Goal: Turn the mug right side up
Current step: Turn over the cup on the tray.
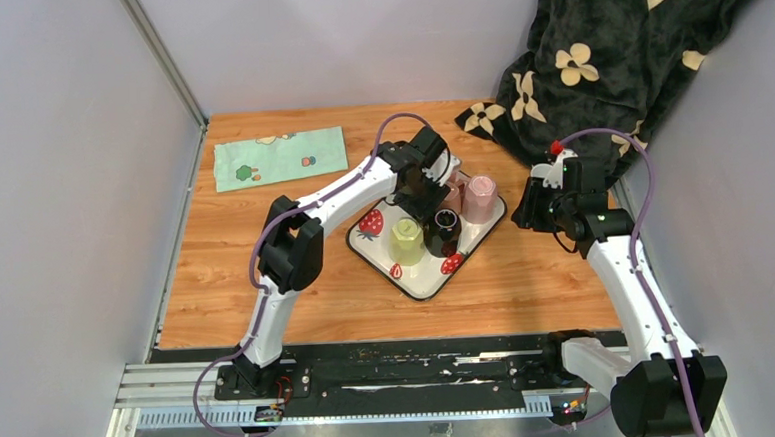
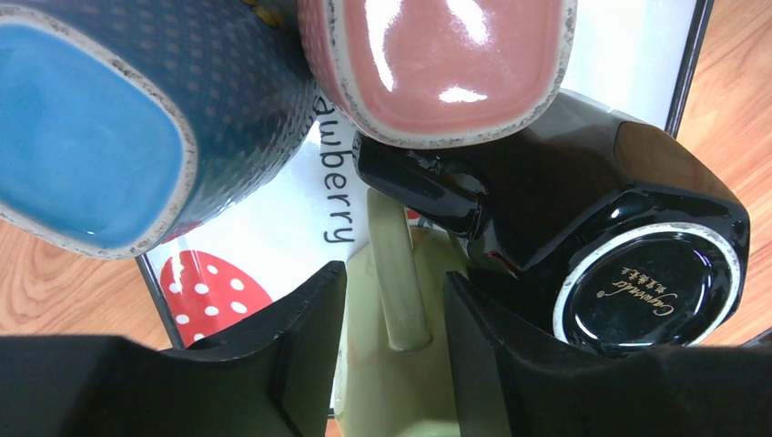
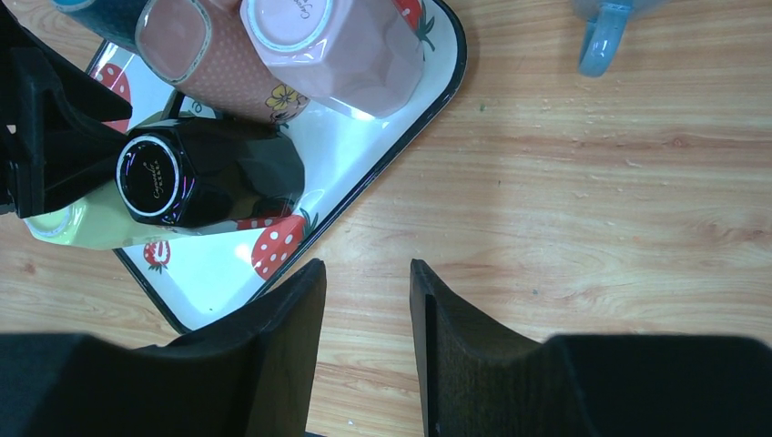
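The yellow-green ceramic mug point(image 1: 406, 240) is sitting upside down on the white strawberry-print tray with a black rim point(image 1: 425, 280). It is at about 8 o'clock from the tray's middle, close to the rim on that side. The left gripper point(image 2: 393, 273) is reaching down over the tray from 12 o'clock. Its black fingers point(image 2: 300, 355) are spread and straddling the mug's handle point(image 2: 401, 314), with a thin gap showing on either side, so nothing is being squeezed.

Room on the tray is tight. A glossy black faceted mug point(image 2: 628, 246) is standing base-up just beside the yellow-green one at 3 o'clock, its own handle pushing in next to the straddled handle. A salmon dotted mug point(image 2: 437, 64) and a dark blue dotted mug point(image 2: 91, 127) are crowding together at 12 o'clock, both inverted. A pale pink faceted mug point(image 1: 479, 196) is standing inverted at 2 o'clock, near the far-right rim.

The right gripper point(image 3: 366, 266) is hanging over the wooden tabletop point(image 1: 267, 285) at 3 o'clock from the tray, just off its rim, with its jaws parted and gripping nothing. A broad band of bare wood is running from 4 to 8 o'clock between the tray and the table's near edge.

A pale blue mug handle point(image 3: 601, 36) is showing on the wood beyond the right gripper, apart from the tray. A green patterned mat point(image 1: 280, 156) is lying at 10 o'clock, well apart, and a black blanket with cream flowers point(image 1: 605, 57) is draping over the corner at 1 o'clock.
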